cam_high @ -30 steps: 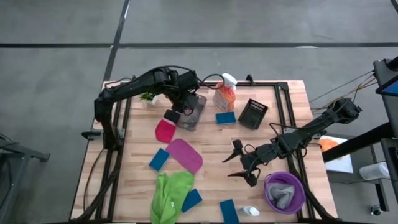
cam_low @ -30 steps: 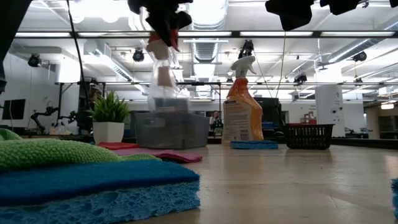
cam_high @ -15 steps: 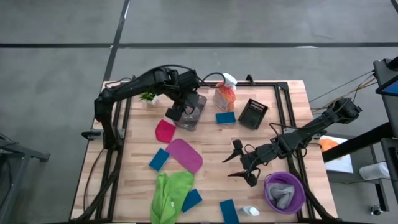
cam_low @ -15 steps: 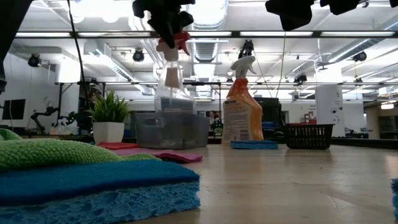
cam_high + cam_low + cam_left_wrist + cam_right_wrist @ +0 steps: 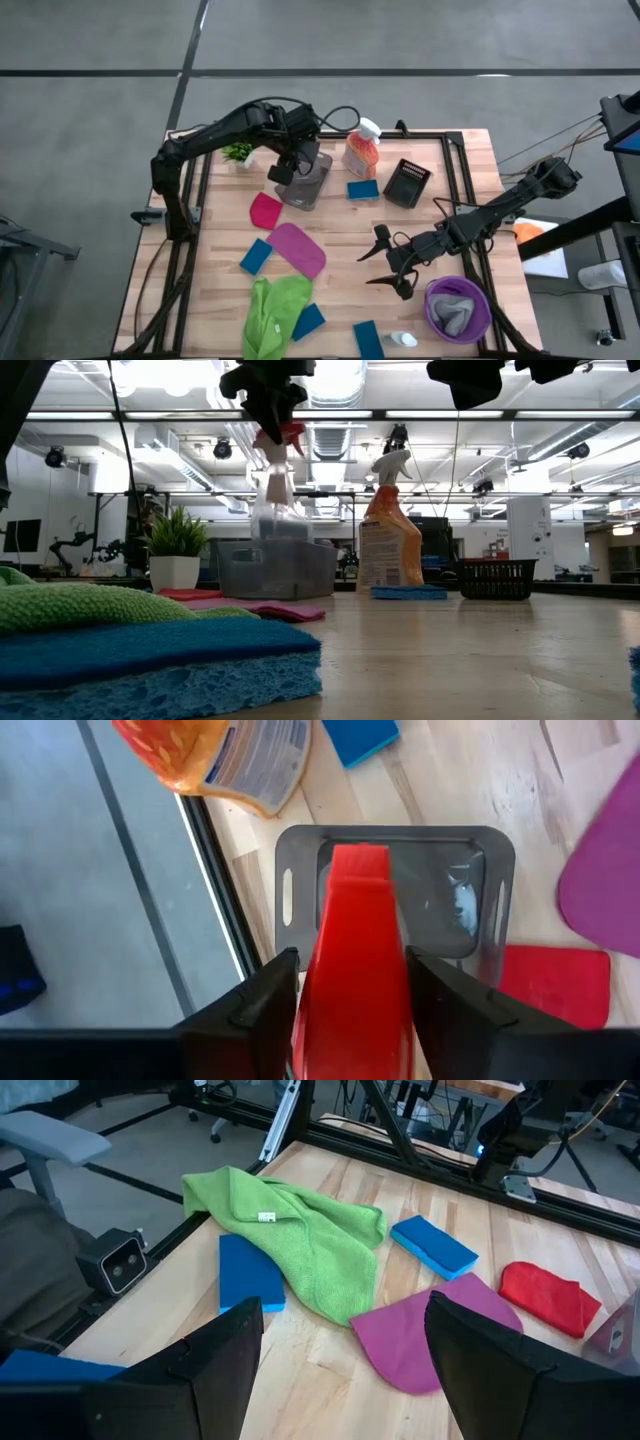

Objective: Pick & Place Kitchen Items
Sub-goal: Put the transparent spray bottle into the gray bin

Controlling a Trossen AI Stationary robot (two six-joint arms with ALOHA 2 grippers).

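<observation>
Upper centre of the high view, the left gripper, jaws part-open around the red-topped bottle, suits its light, stiff, slippery neck.

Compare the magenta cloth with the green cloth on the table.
The magenta cloth lies flat and smooth as a rounded shape; the green cloth is rumpled and folded over itself. The green cloth sits at the table's near edge, the magenta one nearer the middle. The green cloth covers more area. Both rest on the wooden table, untouched by either tool.
</observation>
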